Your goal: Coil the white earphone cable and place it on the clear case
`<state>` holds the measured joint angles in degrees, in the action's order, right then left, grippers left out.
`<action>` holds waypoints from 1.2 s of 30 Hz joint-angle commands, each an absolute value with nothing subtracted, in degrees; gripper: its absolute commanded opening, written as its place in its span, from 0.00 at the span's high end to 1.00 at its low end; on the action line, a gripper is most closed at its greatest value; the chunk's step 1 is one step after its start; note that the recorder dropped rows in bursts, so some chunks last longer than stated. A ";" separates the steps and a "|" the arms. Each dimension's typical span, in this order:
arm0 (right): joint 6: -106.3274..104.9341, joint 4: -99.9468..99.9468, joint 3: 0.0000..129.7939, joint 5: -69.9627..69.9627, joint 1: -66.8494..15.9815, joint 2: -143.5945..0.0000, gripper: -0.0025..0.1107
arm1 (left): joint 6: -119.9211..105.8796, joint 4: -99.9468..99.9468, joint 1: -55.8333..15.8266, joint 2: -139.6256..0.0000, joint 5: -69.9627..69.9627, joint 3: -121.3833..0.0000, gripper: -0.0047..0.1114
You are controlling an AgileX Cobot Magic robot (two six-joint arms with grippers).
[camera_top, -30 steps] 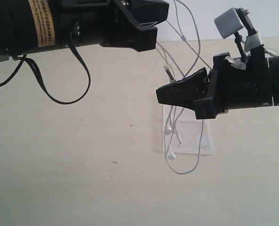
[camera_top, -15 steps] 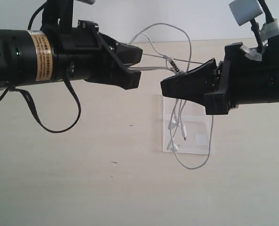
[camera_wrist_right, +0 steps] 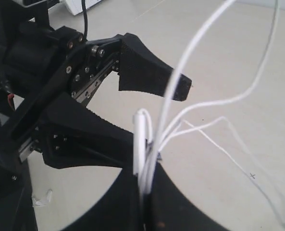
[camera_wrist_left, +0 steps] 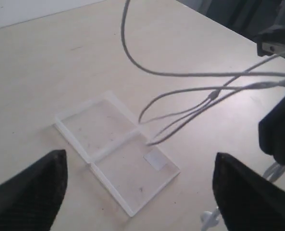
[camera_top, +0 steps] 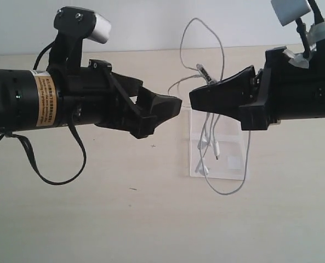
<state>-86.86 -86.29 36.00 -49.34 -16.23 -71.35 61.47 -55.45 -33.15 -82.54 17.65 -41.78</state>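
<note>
The left gripper (camera_top: 167, 112) has come down from the top of the exterior view 1 second ago and is now sitting level with the right gripper (camera_top: 198, 99), tip almost facing tip above the worktop (camera_top: 96, 219). Half a second ago its jaws were pinching a taut strand. Now they are standing wide open with nothing between them, and the wrist view is showing the worktop, the clear case (camera_top: 233, 142) and strands of the white cable beyond the 2 fingers.

The right gripper is staying closed on the white earphone cable (camera_top: 226, 194), clamping a bundle of strands at its tip. With the left end let go, the cable is no longer stretching between the arms. 1 slack loop is arching above the right gripper, and the rest is dangling beneath it.

The 2 earbuds (camera_top: 201, 144) are hanging over the case, and the lowest loop is drooping past its near edge. Whether any strand is touching the case cannot be told. The case is lying flat and open, where it was.
</note>
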 commanded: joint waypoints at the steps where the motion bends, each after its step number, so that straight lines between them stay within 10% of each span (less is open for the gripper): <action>1: -85.67 -85.24 36.27 -47.47 -16.30 -70.89 0.98 | 61.88 -56.62 -33.24 -82.05 17.96 -41.45 0.29; 17: -68.37 -79.48 36.27 -31.60 -16.30 -70.76 0.98 | 61.52 -58.02 -33.24 -75.88 18.17 -38.25 0.96; 36: -58.13 -82.21 36.40 -24.02 -16.30 -77.53 0.98 | 47.09 -44.62 -33.13 -41.21 9.22 -19.28 0.96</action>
<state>-58.73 -80.35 36.00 -24.99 -16.23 -75.82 48.20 -46.53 -33.15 -46.16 13.49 -21.57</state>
